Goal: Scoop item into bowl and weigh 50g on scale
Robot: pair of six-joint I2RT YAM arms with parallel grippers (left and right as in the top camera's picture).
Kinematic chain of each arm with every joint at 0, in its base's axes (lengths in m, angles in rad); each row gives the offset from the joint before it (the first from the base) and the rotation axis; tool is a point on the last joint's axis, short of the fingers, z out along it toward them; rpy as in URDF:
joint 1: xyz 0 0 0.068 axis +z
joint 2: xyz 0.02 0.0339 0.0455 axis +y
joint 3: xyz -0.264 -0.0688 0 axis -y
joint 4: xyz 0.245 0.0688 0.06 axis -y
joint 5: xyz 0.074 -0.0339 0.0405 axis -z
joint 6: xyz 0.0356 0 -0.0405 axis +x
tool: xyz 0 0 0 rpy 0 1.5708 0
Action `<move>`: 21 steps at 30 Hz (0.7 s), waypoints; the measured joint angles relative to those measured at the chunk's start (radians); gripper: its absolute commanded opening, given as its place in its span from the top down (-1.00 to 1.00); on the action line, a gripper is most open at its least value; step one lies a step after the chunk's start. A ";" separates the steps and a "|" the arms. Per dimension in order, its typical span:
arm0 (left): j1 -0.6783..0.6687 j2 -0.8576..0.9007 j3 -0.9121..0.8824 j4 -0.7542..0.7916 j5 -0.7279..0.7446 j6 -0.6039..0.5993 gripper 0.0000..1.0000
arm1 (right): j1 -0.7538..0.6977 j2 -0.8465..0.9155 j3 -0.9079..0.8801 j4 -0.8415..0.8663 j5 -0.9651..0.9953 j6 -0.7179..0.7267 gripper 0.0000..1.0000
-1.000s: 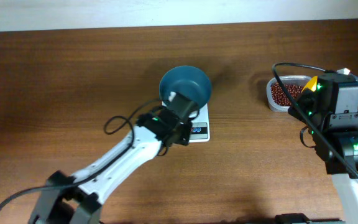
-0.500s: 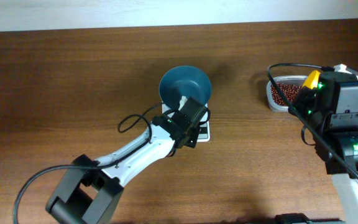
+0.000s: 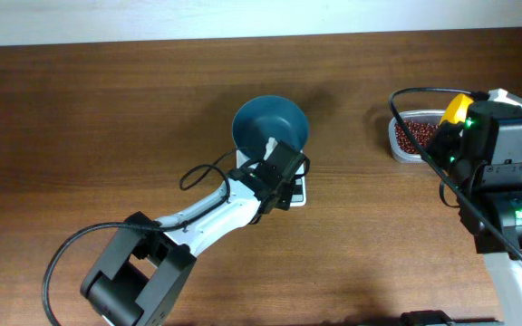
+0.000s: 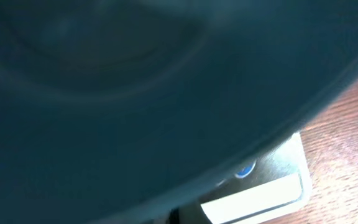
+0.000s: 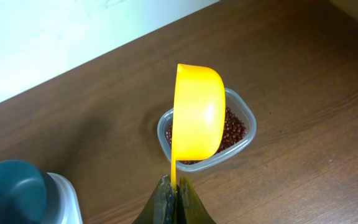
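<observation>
The teal bowl (image 3: pixel 270 125) stands on the white scale (image 3: pixel 294 192), whose display faces the front. My left gripper (image 3: pixel 271 150) is shut with nothing in it, and its black fingertips are down at the scale's button panel. In the left wrist view the bowl (image 4: pixel 135 87) fills the frame, with the scale (image 4: pixel 260 193) and its blue button (image 4: pixel 245 170) below it. My right gripper (image 5: pixel 176 186) is shut on the thin handle of a yellow scoop (image 5: pixel 197 112). The scoop is tipped on edge above the beans (image 5: pixel 235 132). The bowl's inside looks empty.
The beans lie in a clear plastic tub (image 3: pixel 397 136) at the right of the wooden table (image 3: pixel 107 118). A black cable (image 3: pixel 202 170) loops off the left arm beside the scale. The pale wall runs along the table's far edge.
The left arm has swung round and its shut gripper has moved right along the bowl's near side. The right gripper with the scoop has shifted slightly farther over the tub.
</observation>
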 measured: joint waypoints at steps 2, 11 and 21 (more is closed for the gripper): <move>0.000 0.000 0.000 0.010 0.000 0.000 1.00 | 0.000 0.000 0.000 0.001 0.000 0.000 0.92; 0.000 0.000 0.000 0.032 0.000 0.000 1.00 | 0.000 0.000 0.000 0.002 0.000 -0.002 0.92; -0.001 0.036 0.000 0.037 0.008 0.000 1.00 | 0.000 0.000 0.000 0.003 0.000 -0.003 0.92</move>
